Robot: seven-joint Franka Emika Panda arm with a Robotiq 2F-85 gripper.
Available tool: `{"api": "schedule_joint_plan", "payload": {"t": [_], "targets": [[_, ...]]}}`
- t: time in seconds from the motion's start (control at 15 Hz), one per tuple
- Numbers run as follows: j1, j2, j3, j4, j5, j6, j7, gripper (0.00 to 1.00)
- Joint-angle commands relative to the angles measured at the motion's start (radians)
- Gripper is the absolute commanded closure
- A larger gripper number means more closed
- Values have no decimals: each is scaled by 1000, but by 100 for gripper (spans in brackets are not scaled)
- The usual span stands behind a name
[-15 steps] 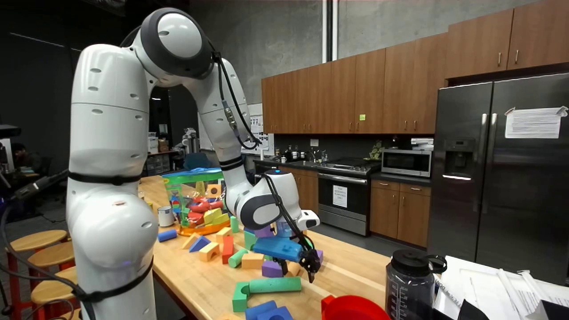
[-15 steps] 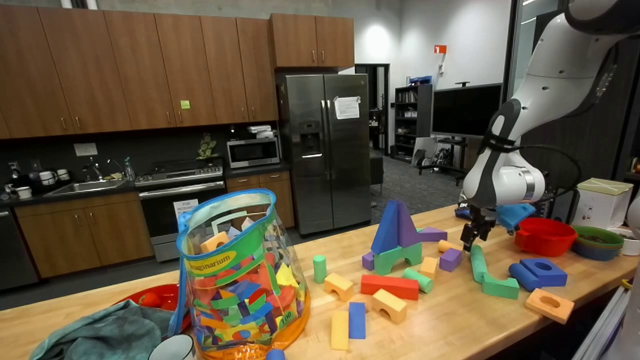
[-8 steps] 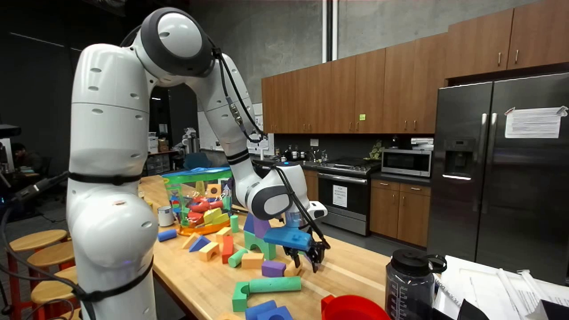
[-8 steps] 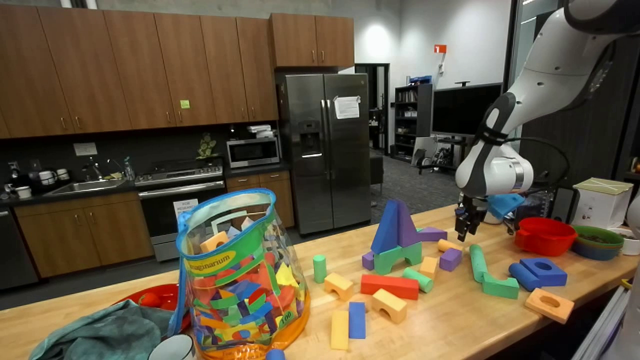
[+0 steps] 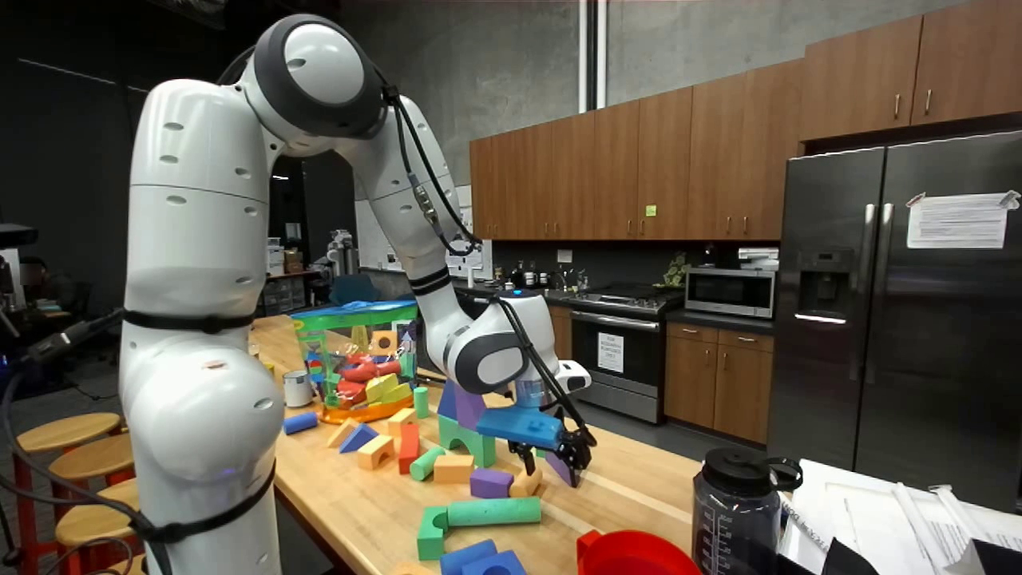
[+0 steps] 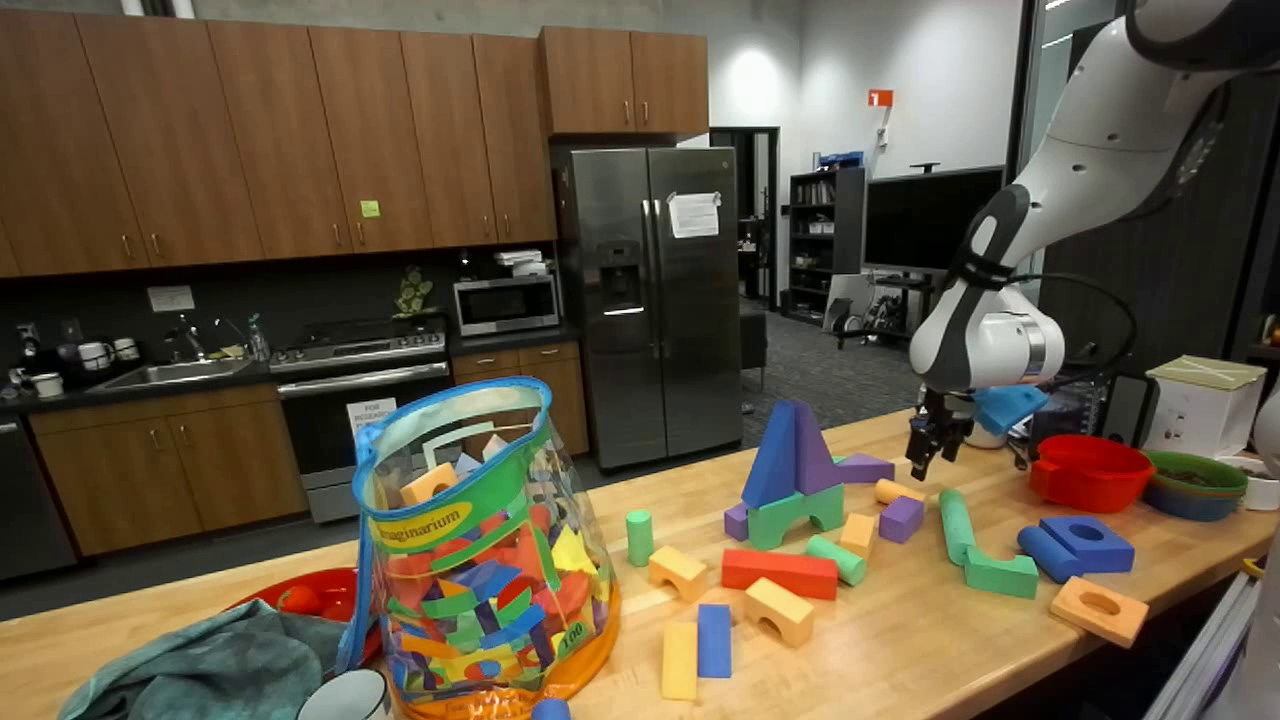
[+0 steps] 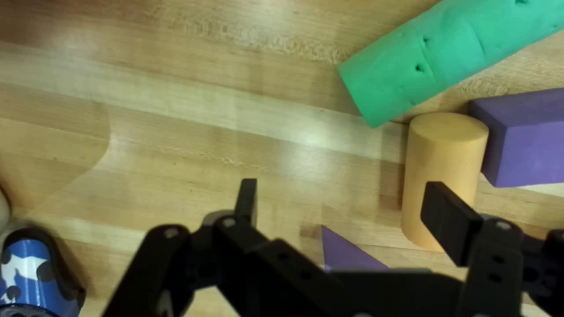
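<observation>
My gripper (image 7: 341, 198) is open and empty above the wooden table. It also shows in both exterior views (image 5: 552, 471) (image 6: 932, 458). A purple triangular block (image 7: 346, 253) lies beneath it, partly hidden by the gripper in the wrist view; it also shows in an exterior view (image 6: 868, 468). A tan cylinder (image 7: 440, 154) lies below the right-hand finger, which covers part of it. A purple block (image 7: 531, 141) lies beside the cylinder. A long green cylinder (image 7: 436, 57) lies farther off. A green arch (image 6: 797, 514) bears an upright blue triangle (image 6: 773, 458) and purple triangle (image 6: 815, 458).
A clear bag of blocks (image 6: 490, 610) stands on the table. A red bowl (image 6: 1090, 478) and a water bottle (image 5: 734, 515) stand near the arm. A red block (image 6: 778, 574), a green curved block (image 6: 1002, 577) and a blue holed block (image 6: 1088, 544) lie about.
My gripper has risen and moved away from the long green cylinder toward the lying purple triangle, mostly in the first half second. Since then it has shifted only slightly. The blocks have not moved.
</observation>
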Motion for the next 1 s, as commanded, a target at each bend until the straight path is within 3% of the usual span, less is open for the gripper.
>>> {"api": "schedule_joint_plan", "payload": {"t": [0.0, 0.73, 0.8, 0.93], "targets": [[0, 1, 0, 0, 0, 0, 0, 6], [0, 5, 0, 2, 0, 0, 0, 6], [0, 5, 0, 2, 0, 0, 0, 1], [10, 22, -20, -11, 24, 68, 97, 0]]}}
